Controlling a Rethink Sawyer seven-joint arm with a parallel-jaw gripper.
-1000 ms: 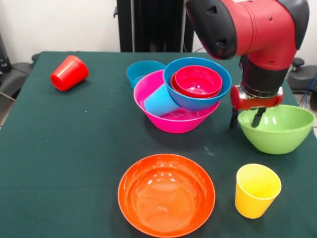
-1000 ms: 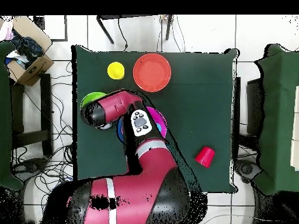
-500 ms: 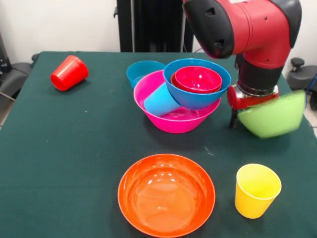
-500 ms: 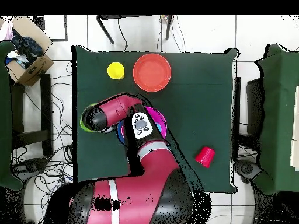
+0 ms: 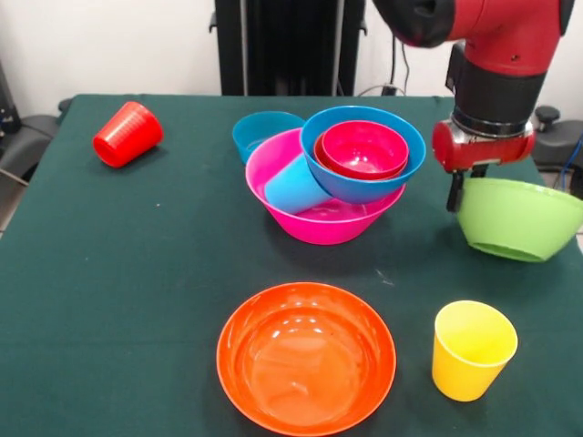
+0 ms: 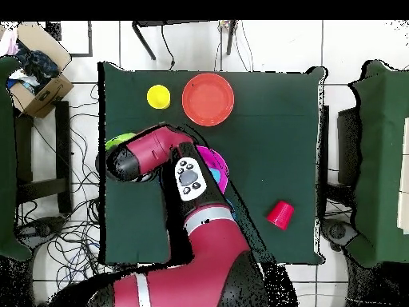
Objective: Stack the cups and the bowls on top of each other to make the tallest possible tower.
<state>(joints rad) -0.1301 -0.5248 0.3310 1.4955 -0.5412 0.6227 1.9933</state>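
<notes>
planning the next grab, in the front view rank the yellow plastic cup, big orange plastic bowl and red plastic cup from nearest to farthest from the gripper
1. Yellow plastic cup: upright, below the gripper in the picture.
2. Big orange plastic bowl: front centre, lower left of it.
3. Red plastic cup: on its side, far across at the left.

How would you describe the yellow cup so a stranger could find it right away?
Start from the large orange bowl at the near edge of the green table in the front view. The yellow cup stands upright just beside it, apart. It is the only yellow thing and the only upright cup.
</notes>
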